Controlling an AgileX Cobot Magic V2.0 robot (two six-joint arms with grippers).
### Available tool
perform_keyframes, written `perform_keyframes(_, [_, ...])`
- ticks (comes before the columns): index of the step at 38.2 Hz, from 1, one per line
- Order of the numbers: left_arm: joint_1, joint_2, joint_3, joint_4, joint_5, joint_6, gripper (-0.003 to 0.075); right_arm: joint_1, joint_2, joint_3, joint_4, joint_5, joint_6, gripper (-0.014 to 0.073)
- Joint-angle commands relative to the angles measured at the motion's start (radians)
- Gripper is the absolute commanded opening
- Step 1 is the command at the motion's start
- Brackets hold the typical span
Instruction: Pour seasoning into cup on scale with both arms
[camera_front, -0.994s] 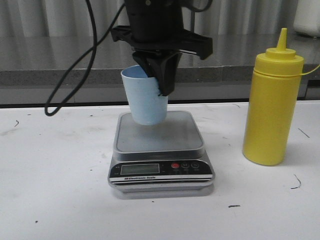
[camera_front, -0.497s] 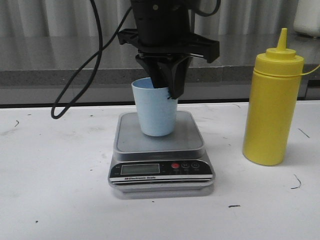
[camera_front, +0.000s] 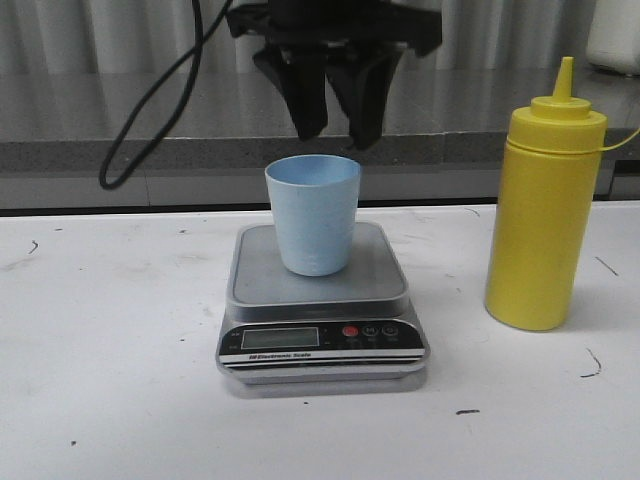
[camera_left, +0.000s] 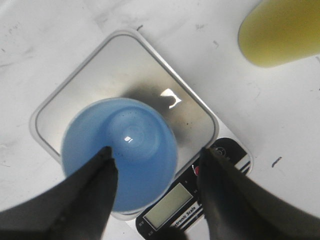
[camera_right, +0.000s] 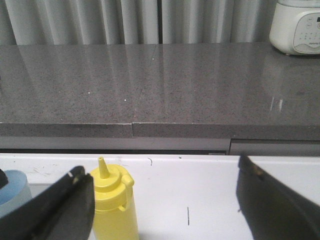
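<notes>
Cup (camera_front: 313, 215) upright on scale (camera_front: 320, 300); left claw (camera_front: 335, 130) spread above it, empty. Right claw (camera_right: 160, 200) wide, empty. Seasoning bottle (camera_front: 545, 215) untouched; pouring remains.

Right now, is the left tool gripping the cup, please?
No, the left tool hangs open above the cup, which stands free on the scale.

White table (camera_front: 120, 400), scuffed with small dark marks. Behind its far edge, grey speckled stone counter (camera_right: 150, 85), glossy, seam near middle. Pale pleated curtain (camera_right: 100, 22) behind. White kitchen appliance (camera_right: 299, 27) on counter's right end.
</notes>
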Motion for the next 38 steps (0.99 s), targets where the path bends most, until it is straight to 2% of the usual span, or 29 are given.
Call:
perform_keyframes(1, [-0.005,-0.125,-0.017,-0.006,-0.044,-0.012,0.0365,-0.002,0.011,-0.037,-0.011,-0.082,-0.01,0.0601])
perform_keyframes(5, [-0.005,-0.191,0.033,-0.008,-0.087,-0.012,0.0326,-0.002,0.011,-0.037,-0.011,-0.082,-0.01,0.0601])
perform_keyframes(12, [-0.005,-0.337,0.201,-0.008,-0.22,-0.012,0.0193,-0.002,0.011,-0.037,-0.011,-0.082,-0.01,0.0601])
perform_keyframes(18, [-0.005,-0.503,0.419,-0.005,-0.38,-0.012,0.0098,-0.002,0.011,-0.037,-0.011,-0.082,-0.01,0.0601])
perform_keyframes(23, [-0.002,-0.675,0.643,0.01,-0.516,-0.012,-0.0011,-0.002,0.011,-0.037,-0.011,-0.082,-0.01,0.0601])
perform_keyframes(30, [0.075,-0.915,0.912,0.01,-0.644,-0.044,-0.002,-0.002,0.011,-0.037,-0.011,-0.082,-0.01,0.0601])
perform_keyframes(38, [0.289,-1.136,1.099,0.01,-0.66,-0.064,-0.002,-0.002,0.011,-0.037,-0.011,-0.082,-0.01,0.0601])
